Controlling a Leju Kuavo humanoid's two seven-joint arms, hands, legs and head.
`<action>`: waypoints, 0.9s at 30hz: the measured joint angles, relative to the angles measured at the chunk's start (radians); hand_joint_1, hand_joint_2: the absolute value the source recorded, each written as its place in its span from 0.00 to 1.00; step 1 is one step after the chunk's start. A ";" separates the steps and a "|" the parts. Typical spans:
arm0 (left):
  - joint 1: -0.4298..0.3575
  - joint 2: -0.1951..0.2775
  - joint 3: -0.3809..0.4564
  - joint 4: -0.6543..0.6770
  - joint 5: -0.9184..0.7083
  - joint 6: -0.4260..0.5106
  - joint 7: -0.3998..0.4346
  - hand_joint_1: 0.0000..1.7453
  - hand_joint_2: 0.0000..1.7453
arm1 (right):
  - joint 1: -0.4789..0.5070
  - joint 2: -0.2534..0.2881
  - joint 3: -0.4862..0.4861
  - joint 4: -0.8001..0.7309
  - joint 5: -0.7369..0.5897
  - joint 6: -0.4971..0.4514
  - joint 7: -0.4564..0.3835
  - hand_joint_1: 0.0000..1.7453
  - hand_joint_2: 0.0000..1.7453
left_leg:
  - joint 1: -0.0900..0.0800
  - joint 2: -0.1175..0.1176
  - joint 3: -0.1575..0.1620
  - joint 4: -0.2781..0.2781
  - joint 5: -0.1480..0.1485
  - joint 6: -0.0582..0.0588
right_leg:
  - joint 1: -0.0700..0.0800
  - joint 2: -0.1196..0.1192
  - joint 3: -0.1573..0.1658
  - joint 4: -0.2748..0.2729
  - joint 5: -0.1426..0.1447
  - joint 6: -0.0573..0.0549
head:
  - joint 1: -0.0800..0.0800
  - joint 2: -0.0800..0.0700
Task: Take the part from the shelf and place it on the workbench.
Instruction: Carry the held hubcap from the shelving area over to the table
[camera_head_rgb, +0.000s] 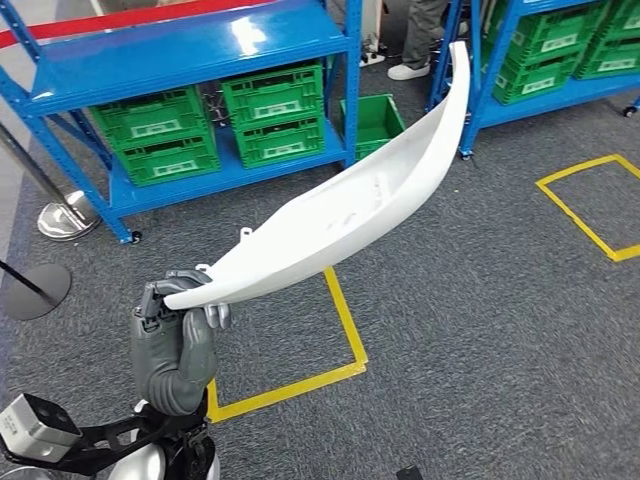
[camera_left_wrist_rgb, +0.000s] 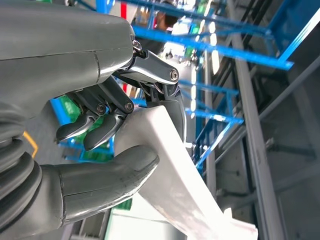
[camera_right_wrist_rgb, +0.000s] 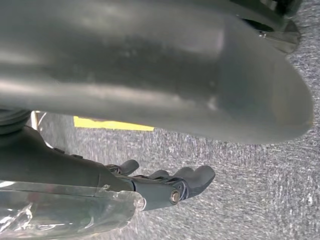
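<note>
Near, low left: left hand (camera_head_rgb: 175, 340), grey, raised over the carpet, thumb and fingers clamped on the near tip of the part.
Left wrist view: thick thumb (camera_left_wrist_rgb: 109, 177) pressed on one face of the part (camera_left_wrist_rgb: 177, 185), dark fingers (camera_left_wrist_rgb: 98, 131) curled over its edge from the other side.
Right hand (camera_right_wrist_rgb: 177, 182): hangs above grey carpet, dark fingers slightly curled and apart, nothing in them.
Part (camera_head_rgb: 355, 205): long, white, curved like a blade, held off the floor, rising from the left hand toward the upper right, far tip pointing up in front of the gap between the shelves.
Floor: grey carpet (camera_head_rgb: 483, 330); yellow tape corner (camera_head_rgb: 349, 335) beneath the part, another yellow tape square (camera_head_rgb: 585, 215) well to the right.
Left edge: round stanchion bases (camera_head_rgb: 34, 290).
Farther, left: blue shelf (camera_head_rgb: 189, 50) with green crates (camera_head_rgb: 275, 110) on its lower level; one green crate (camera_head_rgb: 373, 120) on the floor just beside it.
Farther, right: second blue shelf (camera_head_rgb: 528, 95), green crates stacked on it.
Farthest: person's legs and a white shoe (camera_head_rgb: 407, 70) between the two shelves.
</note>
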 joint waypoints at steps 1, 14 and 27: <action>0.000 0.001 0.000 0.000 0.000 0.000 0.000 1.00 1.00 | -0.002 0.000 0.000 0.000 0.001 0.000 0.000 0.00 0.00 | 0.000 -0.008 -0.033 0.067 -0.027 -0.002 | 0.000 0.014 -0.003 0.000 0.002 -0.001 | -0.001 0.000; -0.009 0.001 -0.001 0.000 0.006 0.000 -0.005 1.00 1.00 | 0.002 -0.003 -0.005 0.000 0.001 0.004 0.005 0.00 0.00 | 0.011 -0.064 0.063 -0.171 0.123 0.050 | -0.010 0.089 -0.058 0.039 0.000 0.058 | 0.007 0.000; -0.017 -0.010 -0.002 -0.001 0.017 -0.025 -0.007 1.00 1.00 | 0.003 -0.009 -0.011 0.000 -0.002 -0.013 -0.007 0.00 0.00 | -0.010 0.093 0.061 -0.166 0.119 0.030 | 0.015 -0.053 0.013 -0.001 -0.016 0.017 | 0.018 0.000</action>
